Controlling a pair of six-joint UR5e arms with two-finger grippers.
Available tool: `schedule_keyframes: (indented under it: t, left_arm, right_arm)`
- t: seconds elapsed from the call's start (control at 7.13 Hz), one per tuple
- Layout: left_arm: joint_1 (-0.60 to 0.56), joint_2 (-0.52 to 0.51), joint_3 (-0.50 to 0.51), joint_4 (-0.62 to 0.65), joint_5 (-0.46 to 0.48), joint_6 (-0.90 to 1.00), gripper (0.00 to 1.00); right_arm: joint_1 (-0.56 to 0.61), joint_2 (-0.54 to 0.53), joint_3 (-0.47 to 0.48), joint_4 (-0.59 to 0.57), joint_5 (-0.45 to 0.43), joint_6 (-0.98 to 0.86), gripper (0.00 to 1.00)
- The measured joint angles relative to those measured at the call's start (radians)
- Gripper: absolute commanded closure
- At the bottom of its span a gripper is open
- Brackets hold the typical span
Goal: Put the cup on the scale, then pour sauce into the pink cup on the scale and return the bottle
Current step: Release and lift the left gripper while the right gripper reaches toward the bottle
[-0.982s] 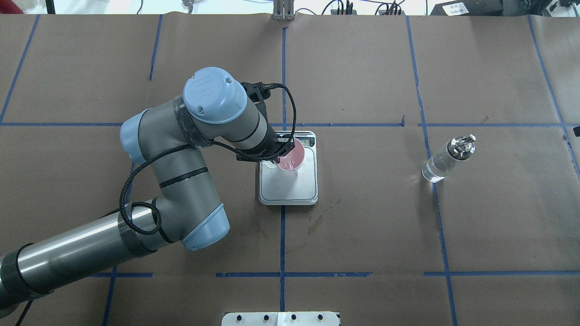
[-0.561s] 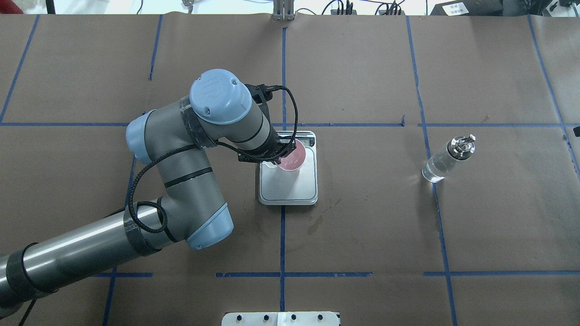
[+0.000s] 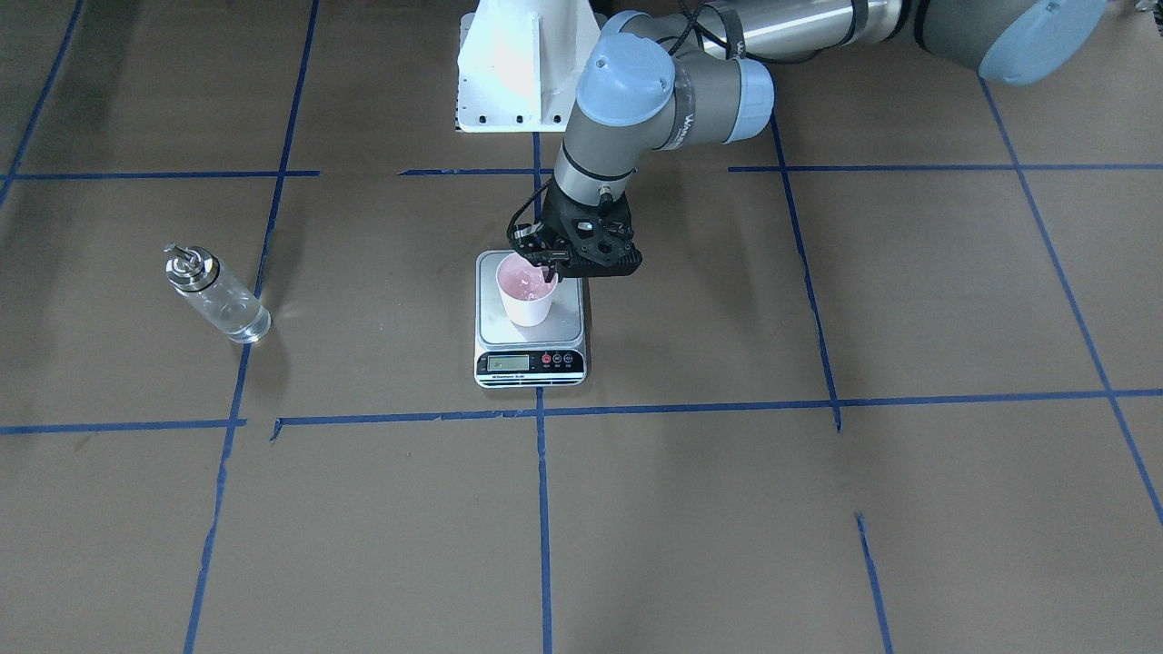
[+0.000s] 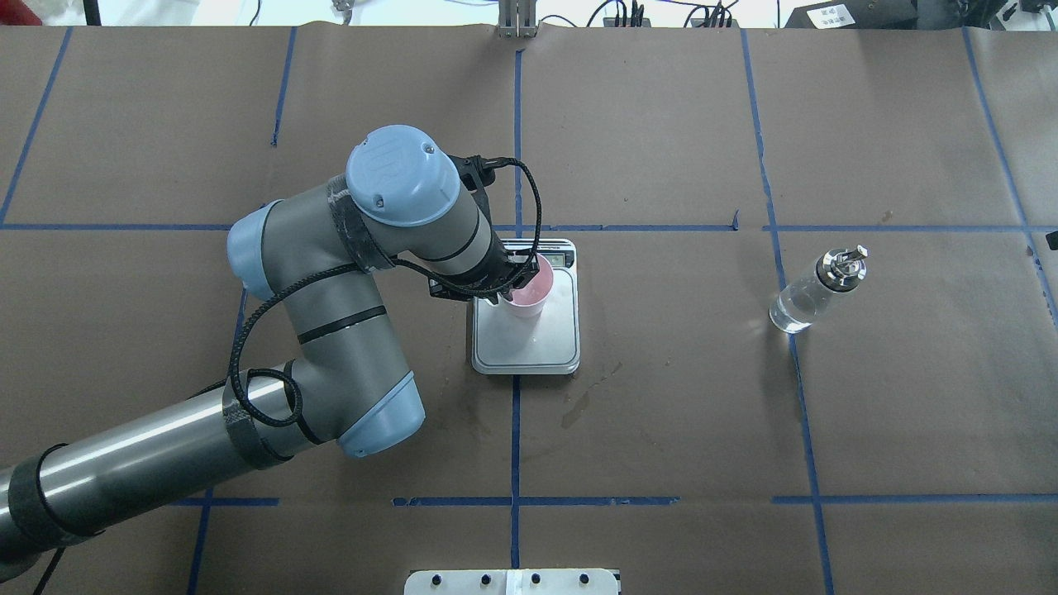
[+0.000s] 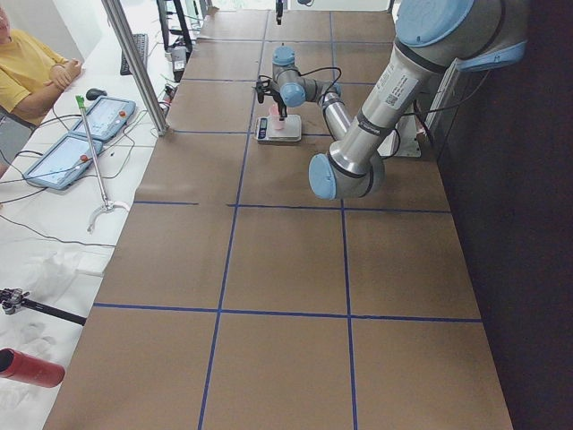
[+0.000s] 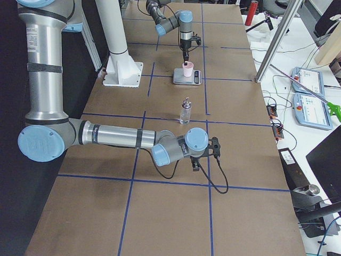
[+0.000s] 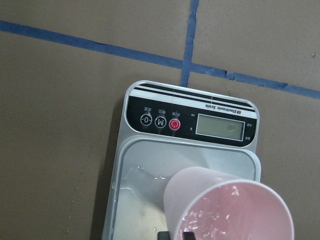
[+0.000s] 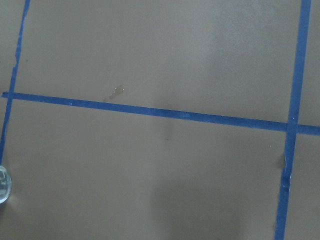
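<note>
**Operator:** Front-facing view: status and hazard?

**Technician:** The left pincer point(image 3: 551, 269) is opening at the rim of the cup point(image 3: 525, 295), which is over the platform of the scale point(image 3: 568, 320). Full seating of the base cannot be confirmed. Release above the platform could topple the cup.

**Operator:** Overhead view?

**Technician:** The cup lies within the platform outline. The bottle point(image 4: 806, 297) stands well apart on the counter point(image 4: 661, 413). No collision hazard is apparent there.

**Operator:** Side views?

**Technician:** The right pincer point(image 6: 196, 162) hangs on the bottle's side of the counter, apart from the bottle. It is open and empty.

**Operator:** Left wrist view?

**Technician:** The cup appears tilted, with what look like droplets inside and wet marks on the platform. A wet steel surface may let the cup slide on release. A finger dragging the rim during withdrawal would probably tip it.
</note>
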Motion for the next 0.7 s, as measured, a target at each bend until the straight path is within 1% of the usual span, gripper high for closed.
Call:
schedule_keyframes:
  t: [0.14, 0.28, 0.42, 0.56, 0.7]
  left_arm:
    - [-0.004, 0.014, -0.063, 0.014, 0.000, 0.000, 0.38]
    - [-0.020, 0.032, -0.135, 0.030, 0.000, 0.001, 0.35]
    - [-0.051, 0.042, -0.188, 0.038, 0.000, 0.001, 0.35]
    - [-0.078, 0.055, -0.221, 0.041, 0.001, 0.002, 0.35]
    - [-0.097, 0.069, -0.241, 0.041, 0.000, 0.003, 0.35]
  right_arm:
    - [-0.004, 0.002, 0.007, 0.003, 0.007, 0.004, 0.00]
    - [-0.016, 0.007, 0.019, 0.021, 0.026, 0.017, 0.00]
    - [-0.037, 0.011, 0.032, 0.076, 0.047, 0.079, 0.00]
    - [-0.067, 0.011, 0.044, 0.181, 0.056, 0.224, 0.00]
    - [-0.113, 0.003, 0.065, 0.353, 0.047, 0.440, 0.00]
